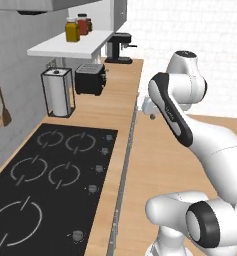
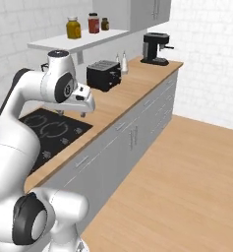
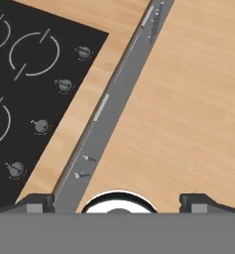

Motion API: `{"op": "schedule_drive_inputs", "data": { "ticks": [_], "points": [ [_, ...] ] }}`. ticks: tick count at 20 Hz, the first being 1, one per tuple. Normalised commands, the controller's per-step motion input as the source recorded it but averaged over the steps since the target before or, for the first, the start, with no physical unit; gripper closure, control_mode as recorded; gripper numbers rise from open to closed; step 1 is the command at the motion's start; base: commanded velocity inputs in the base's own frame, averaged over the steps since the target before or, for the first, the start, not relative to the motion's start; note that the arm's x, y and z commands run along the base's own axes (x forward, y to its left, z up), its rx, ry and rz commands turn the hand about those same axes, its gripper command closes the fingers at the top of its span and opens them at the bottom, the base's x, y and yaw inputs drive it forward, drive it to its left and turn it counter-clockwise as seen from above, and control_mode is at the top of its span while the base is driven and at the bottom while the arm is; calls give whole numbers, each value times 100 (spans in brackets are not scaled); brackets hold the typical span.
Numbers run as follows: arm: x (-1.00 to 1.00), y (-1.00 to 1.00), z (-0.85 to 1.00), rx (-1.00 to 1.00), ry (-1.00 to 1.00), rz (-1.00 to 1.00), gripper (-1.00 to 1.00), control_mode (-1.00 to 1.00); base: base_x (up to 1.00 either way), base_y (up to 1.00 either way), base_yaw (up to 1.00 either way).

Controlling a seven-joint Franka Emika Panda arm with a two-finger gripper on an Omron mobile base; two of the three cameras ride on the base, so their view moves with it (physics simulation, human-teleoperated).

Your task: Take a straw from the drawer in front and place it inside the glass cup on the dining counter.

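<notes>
Wood worktop [image 3: 96, 94] with black hob [image 3: 25, 89] lies below my fingers, off toward one tip. Grey cabinet fronts [image 3: 109, 104] run straight under my gripper [image 3: 118, 204], drawer shut among them, can't tell which. My fingers [image 3: 37, 204] spread wide, pinching nothing. Toaster [image 2: 103, 75], coffee machine [image 2: 155, 48] far beyond.

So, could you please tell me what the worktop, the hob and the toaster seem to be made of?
The worktop looks like light wood with a matt finish, since grain streaks run along it. The hob looks like smooth black glass, flat with pale printed rings, though it could be enamel. The toaster looks like dark plastic or painted metal, with faint sheen.
</notes>
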Motion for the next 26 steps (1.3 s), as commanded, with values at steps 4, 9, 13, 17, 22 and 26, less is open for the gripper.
{"op": "schedule_drive_inputs", "data": {
  "ticks": [4,9,13,17,22,26],
  "points": [
    [0,0,0,0,0,0,-100,100,24,20,-9],
    [0,0,0,0,0,0,-100,100,32,29,-8],
    [0,0,0,0,0,0,-100,100,46,12,1],
    [0,0,0,0,0,0,-100,100,34,0,4],
    [0,2,-2,0,1,0,-100,-100,10,5,1],
    [18,-15,-48,1,4,-1,-100,-100,0,0,0]
  ]
}}
